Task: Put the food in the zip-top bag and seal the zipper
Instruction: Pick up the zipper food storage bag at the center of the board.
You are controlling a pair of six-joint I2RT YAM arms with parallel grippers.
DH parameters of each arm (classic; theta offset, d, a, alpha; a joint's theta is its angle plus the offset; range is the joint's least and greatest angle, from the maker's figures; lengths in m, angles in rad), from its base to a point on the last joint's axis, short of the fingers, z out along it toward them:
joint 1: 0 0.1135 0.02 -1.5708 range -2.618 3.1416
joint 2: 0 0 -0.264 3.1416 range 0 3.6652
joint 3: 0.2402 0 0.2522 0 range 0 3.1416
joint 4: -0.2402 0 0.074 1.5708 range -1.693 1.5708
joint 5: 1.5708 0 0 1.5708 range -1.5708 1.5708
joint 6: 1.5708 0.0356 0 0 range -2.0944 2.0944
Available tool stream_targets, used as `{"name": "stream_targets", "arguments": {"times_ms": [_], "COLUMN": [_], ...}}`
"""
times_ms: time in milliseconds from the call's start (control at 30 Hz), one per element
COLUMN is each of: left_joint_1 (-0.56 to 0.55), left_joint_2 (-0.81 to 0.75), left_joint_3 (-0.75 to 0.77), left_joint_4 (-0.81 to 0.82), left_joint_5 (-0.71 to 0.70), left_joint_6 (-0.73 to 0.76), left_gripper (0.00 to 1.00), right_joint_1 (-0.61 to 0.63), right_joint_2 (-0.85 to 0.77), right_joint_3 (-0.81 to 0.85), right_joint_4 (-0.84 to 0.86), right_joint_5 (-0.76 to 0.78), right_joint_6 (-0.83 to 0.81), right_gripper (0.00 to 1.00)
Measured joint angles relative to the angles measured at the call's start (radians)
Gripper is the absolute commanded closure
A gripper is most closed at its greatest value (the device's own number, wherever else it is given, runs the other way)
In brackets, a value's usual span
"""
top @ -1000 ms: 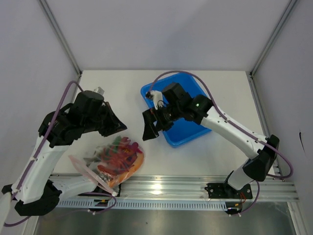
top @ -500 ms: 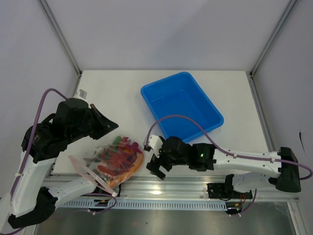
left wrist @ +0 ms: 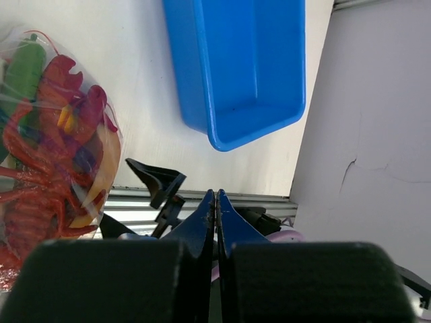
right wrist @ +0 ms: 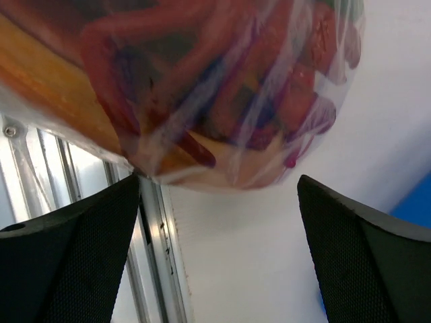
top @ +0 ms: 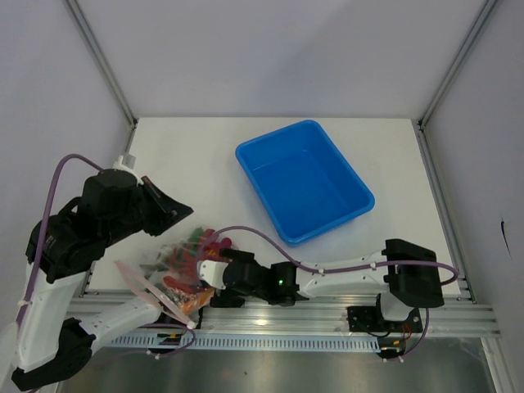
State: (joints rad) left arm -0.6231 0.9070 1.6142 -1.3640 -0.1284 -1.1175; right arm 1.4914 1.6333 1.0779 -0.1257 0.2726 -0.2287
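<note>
— Blue tub [top: 304, 180] first: is that the thing to steer by?

— Yes. It sits at a slant on the white table [top: 205, 155]. Everything else is placed from it.

— Where is the zip-top bag [top: 184, 274]?

— Down and left of the tub, at the table's near edge, partly over the metal rail [top: 327, 309]. It is clear and crinkly. The food [top: 192, 258] is packed inside: a red lobster [left wrist: 64, 101], a green cucumber [left wrist: 23, 67] and orange-yellow pieces. The zipper [top: 147, 288], a pink-red strip, runs along the bag end farthest from the tub. Whether it is sealed cannot be told.

— And the grippers?

— The left gripper [left wrist: 215, 202] hangs above the table left of the tub, fingers pressed together, holding nothing. The right gripper [right wrist: 219, 185] lies low against the bag's tub-side end. Its jaws are spread wide with the bag bulging just before them, and it grips nothing. Its arm stretches along the rail on the near side of the tub, and a purple cable [top: 327, 264] loops beside it.
</note>
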Motion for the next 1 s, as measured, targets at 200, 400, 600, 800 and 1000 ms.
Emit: {"name": "stream_targets", "arguments": {"times_ms": [200, 400, 600, 800, 1000], "left_joint_1": [0.022, 0.036, 0.052, 0.064, 0.072], "left_joint_2": [-0.031, -0.022, 0.003, 0.014, 0.034], "left_joint_3": [0.000, 0.000, 0.032, 0.041, 0.086], "left_joint_4": [0.000, 0.000, 0.000, 0.000, -0.005], "left_joint_5": [0.001, 0.005, 0.014, 0.031, 0.023], "left_joint_6": [0.010, 0.033, 0.072, 0.107, 0.167], "left_gripper": [0.99, 0.99, 0.99, 0.99, 0.96], "right_joint_1": [0.020, 0.021, 0.021, 0.011, -0.024], "right_joint_2": [0.090, 0.156, 0.201, 0.203, 0.183], "right_joint_3": [0.038, 0.054, 0.048, 0.043, 0.043], "right_joint_4": [0.088, 0.208, 0.352, 0.428, 0.411], "right_joint_5": [0.027, 0.071, 0.129, 0.151, 0.087], "right_joint_6": [-0.085, -0.129, -0.156, -0.163, -0.105], "right_gripper": [0.01, 0.12, 0.65, 1.00, 1.00]}}
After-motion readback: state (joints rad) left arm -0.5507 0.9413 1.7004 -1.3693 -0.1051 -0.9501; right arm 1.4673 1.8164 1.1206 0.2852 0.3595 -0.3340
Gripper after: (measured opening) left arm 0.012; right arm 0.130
